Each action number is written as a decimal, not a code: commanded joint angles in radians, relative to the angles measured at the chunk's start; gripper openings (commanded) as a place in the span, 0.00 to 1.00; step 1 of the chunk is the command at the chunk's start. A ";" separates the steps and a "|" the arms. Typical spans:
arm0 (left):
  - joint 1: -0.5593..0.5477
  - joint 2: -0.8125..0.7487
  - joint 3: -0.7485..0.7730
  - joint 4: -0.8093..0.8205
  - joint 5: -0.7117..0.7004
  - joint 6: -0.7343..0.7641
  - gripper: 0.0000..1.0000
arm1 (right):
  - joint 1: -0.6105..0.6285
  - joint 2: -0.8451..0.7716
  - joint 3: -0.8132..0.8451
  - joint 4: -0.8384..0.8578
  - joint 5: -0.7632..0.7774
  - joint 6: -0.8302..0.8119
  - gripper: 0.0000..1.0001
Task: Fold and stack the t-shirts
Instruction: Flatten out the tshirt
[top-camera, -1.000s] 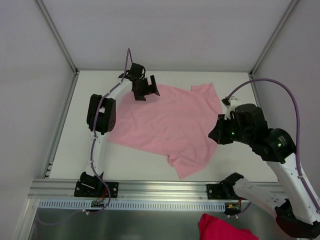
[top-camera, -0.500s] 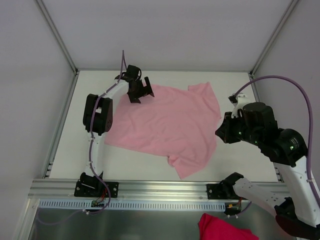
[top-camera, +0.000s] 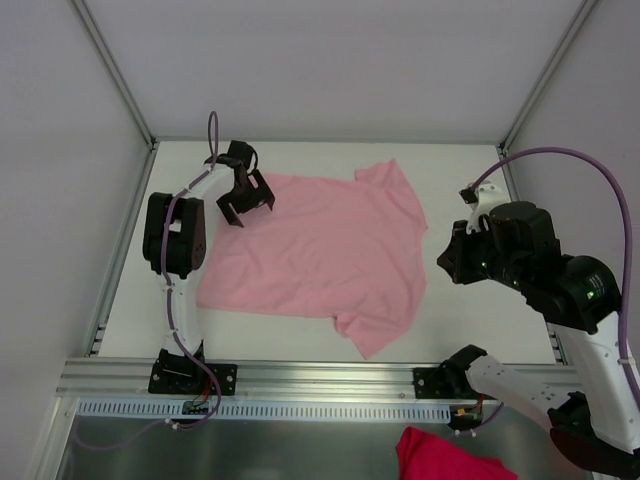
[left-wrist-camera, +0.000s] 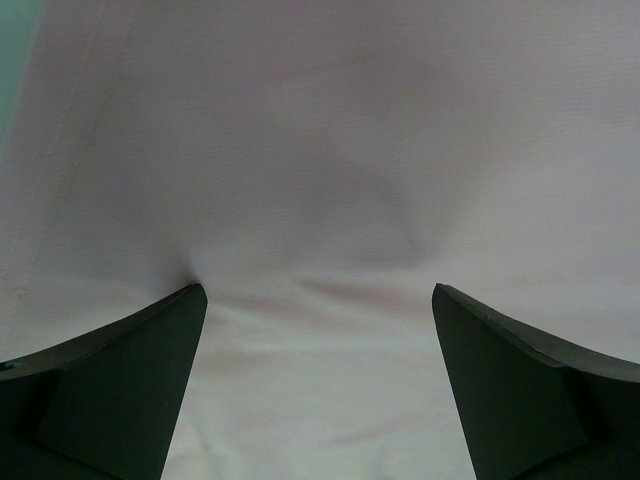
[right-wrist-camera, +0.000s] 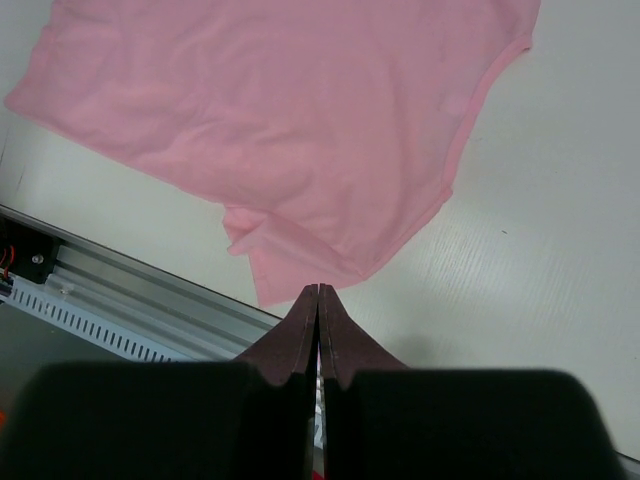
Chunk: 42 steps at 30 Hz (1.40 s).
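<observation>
A pale-pink t-shirt (top-camera: 320, 245) lies spread flat on the white table (top-camera: 470, 170), one sleeve pointing at the near edge. My left gripper (top-camera: 245, 200) sits on the shirt's far left corner. In the left wrist view it (left-wrist-camera: 318, 295) is open wide, its fingertips (left-wrist-camera: 150, 340) down on the fabric (left-wrist-camera: 320, 150), which puckers at the left tip. My right gripper (right-wrist-camera: 318, 292) is shut with nothing in it, hanging above the bare table just right of the shirt's near sleeve (right-wrist-camera: 290, 250). From above, its jaws show as a pointed tip at its left end.
An aluminium rail (top-camera: 300, 378) runs along the near edge, also visible in the right wrist view as a rail (right-wrist-camera: 130, 290). A red cloth (top-camera: 440, 455) lies below it at the bottom right. Enclosure walls and frame posts (top-camera: 115, 70) stand on three sides.
My left gripper has slid left and a little nearer, and most of the shirt has shifted left with it. The right arm has drawn back to the right, away from the shirt.
</observation>
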 joint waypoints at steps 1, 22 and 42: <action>0.001 -0.072 -0.017 -0.035 -0.052 -0.010 0.99 | 0.005 0.005 0.015 -0.004 0.009 -0.029 0.01; 0.008 -0.215 -0.031 0.102 0.067 0.015 0.99 | 0.005 -0.081 -0.795 0.315 -0.364 0.187 0.02; 0.000 -0.297 -0.109 0.162 0.106 0.007 0.99 | 0.092 0.021 -0.924 0.389 -0.287 0.334 0.52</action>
